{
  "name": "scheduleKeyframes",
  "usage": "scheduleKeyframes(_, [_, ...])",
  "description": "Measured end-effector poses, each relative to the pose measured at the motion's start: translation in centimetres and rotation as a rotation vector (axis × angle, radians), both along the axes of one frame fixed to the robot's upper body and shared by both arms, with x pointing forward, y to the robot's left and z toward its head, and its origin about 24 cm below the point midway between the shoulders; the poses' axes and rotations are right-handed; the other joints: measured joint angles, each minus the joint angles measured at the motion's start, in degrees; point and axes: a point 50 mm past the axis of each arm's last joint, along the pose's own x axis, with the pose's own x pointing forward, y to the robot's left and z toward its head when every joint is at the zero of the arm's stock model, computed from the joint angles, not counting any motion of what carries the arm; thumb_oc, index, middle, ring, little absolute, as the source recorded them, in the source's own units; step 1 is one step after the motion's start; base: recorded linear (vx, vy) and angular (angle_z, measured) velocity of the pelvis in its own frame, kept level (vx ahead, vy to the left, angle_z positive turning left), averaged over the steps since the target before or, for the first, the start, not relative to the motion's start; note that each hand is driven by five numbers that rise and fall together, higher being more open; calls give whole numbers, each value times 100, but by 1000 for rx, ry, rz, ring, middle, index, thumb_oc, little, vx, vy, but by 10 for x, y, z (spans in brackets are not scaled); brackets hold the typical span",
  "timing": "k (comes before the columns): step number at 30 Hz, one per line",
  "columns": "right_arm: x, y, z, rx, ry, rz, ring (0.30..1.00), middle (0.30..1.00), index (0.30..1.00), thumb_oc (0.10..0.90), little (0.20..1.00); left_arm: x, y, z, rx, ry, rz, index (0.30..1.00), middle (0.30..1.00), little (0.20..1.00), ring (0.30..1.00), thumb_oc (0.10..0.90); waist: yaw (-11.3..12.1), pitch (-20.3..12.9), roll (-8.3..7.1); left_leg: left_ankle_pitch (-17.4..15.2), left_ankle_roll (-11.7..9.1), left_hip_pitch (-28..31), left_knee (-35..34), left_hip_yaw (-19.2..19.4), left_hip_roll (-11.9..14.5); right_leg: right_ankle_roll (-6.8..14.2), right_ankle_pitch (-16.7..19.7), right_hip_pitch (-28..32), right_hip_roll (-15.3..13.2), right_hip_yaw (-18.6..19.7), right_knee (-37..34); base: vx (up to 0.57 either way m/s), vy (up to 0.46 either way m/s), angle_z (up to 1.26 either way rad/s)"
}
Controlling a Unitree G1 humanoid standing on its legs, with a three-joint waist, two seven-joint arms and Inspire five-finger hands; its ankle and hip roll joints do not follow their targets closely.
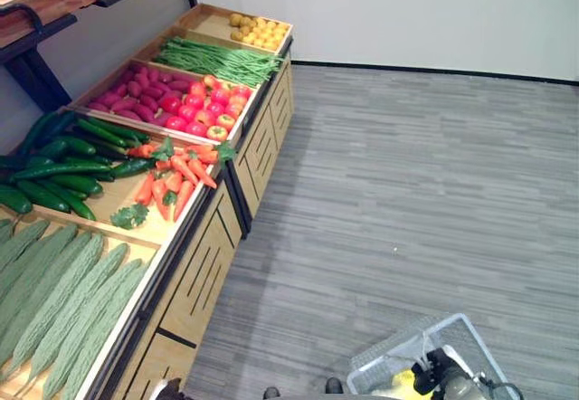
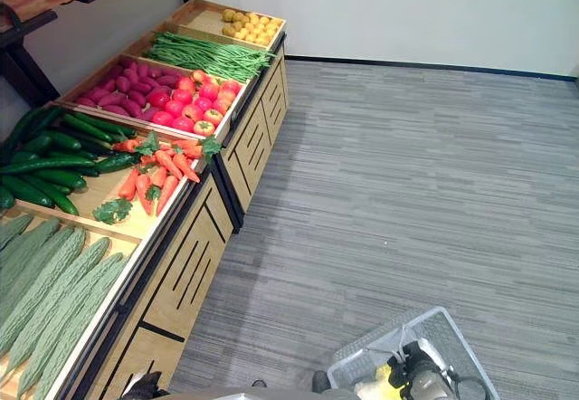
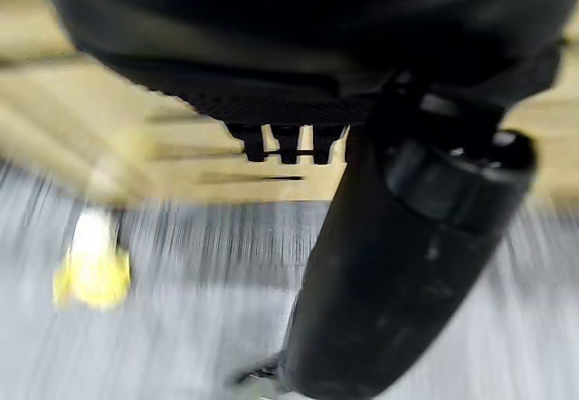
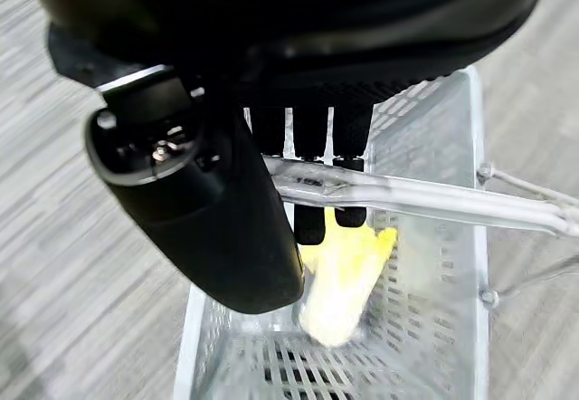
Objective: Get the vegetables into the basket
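Note:
A light grey plastic basket point(image 1: 470, 328) hangs low at the right over the grey floor. My right hand point(image 4: 208, 210) is shut on its metal handle point(image 4: 425, 196). A pale yellow leafy vegetable point(image 4: 339, 282) lies inside the basket. On the wooden stand to the left lie carrots point(image 1: 172, 178), dark cucumbers point(image 1: 63, 160), bitter gourds point(image 1: 63, 300) and green beans point(image 1: 217, 59). My left hand point(image 1: 167, 388) hangs low beside the stand's drawers, away from the produce; its wrist view is blurred.
The stand point(image 1: 204, 264) runs along the left wall, with purple-red roots point(image 1: 145, 92), red round produce point(image 1: 204, 106) and yellow round produce point(image 1: 258, 31) in the far bins. A shelf point(image 1: 54, 2) hangs above the stand. Open grey floor point(image 1: 407, 174) stretches to the right.

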Motion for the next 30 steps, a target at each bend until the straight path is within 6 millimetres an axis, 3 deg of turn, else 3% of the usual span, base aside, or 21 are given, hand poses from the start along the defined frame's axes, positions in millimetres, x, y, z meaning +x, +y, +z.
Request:
scheduleKeyframes(15, [-27, 9, -11, 34, 73, -69, 300, 300, 300, 400, 300, 4, -10, -2, -19, 23, -166, 1000, 1000, 1000, 1000, 900, -17, -10, -6, -47, 11, 10, -1, 40, -1, 1, 0, -15, 6, 60, 1, -5, 27, -2])
scheduleKeyframes(30, [-15, 12, -10, 44, 49, -43, 300, 300, 300, 400, 300, 19, -10, 0, -10, -12, -200, 1000, 1000, 1000, 1000, 900, -1, 64, -87, -94, 32, -91, -1, 232, -60, 55, 27, -190, -37, 217, 3, -14, 89, -6])
